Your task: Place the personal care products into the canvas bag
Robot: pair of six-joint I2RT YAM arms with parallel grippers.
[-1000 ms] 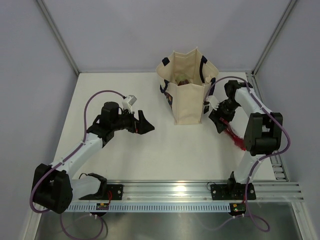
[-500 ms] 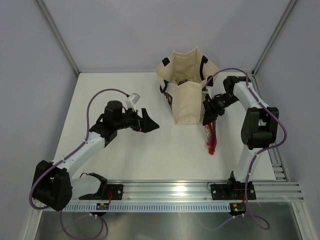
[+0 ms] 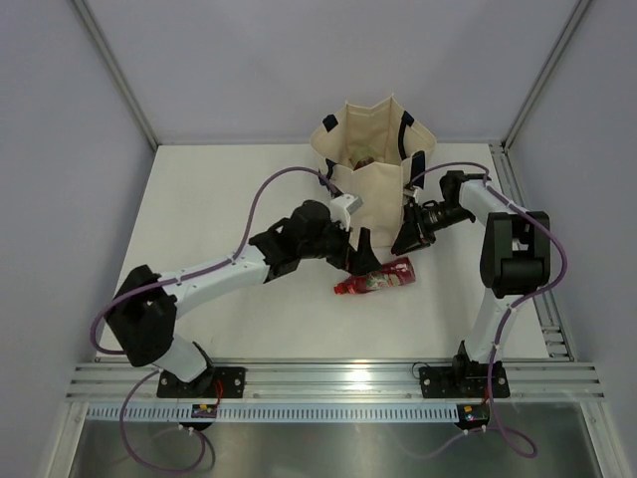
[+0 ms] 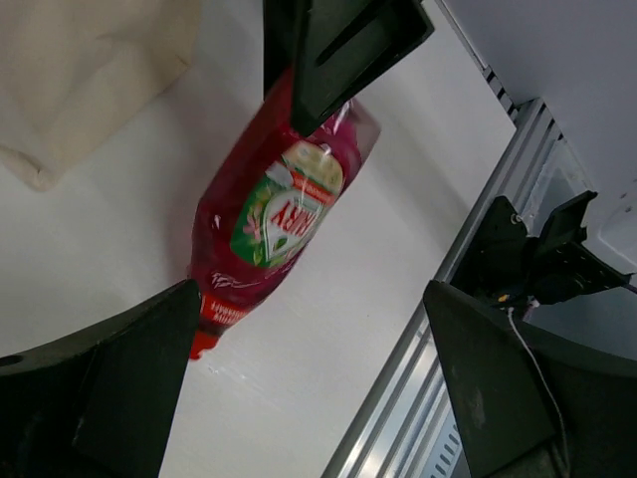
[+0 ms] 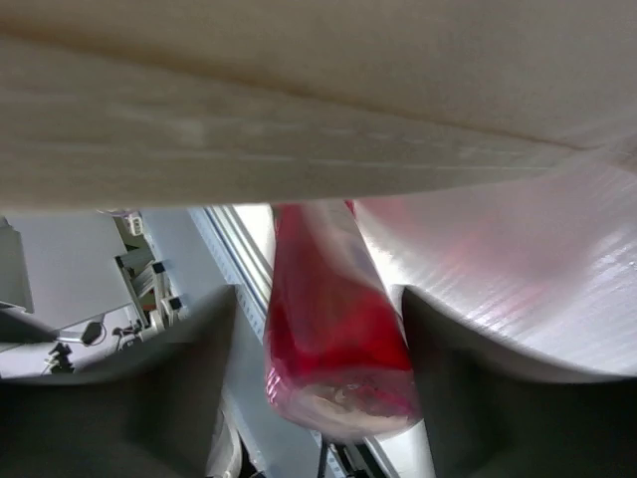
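One white table (image 3: pixel 219 199) is recorded, with side walls and an aluminium rail (image 3: pixel 338 376) along the near edge. One canvas bag (image 3: pixel 373 204) is stood upright at the far middle of the table, its mouth open and its dark navy handles (image 3: pixel 329 123) hanging at the rim; dark contents are glimpsed inside but cannot be told apart. Two arms are listed: the left arm (image 3: pixel 214 271) is stretched low across the table toward the middle, and the right arm (image 3: pixel 513 249) is folded in toward the bag's right side. One dark red bottle (image 3: pixel 378 279) with a label is found just in front of the bag, slanted, its red cap pointing to the left and down at the table, its base end raised to the right. The right gripper (image 3: pixel 406 244) is seen closing on that base end, a finger on either side. The left gripper (image 3: pixel 355 254) is held just above and behind the bottle, its fingers (image 4: pixel 129 388) spread wide with nothing between them touched.
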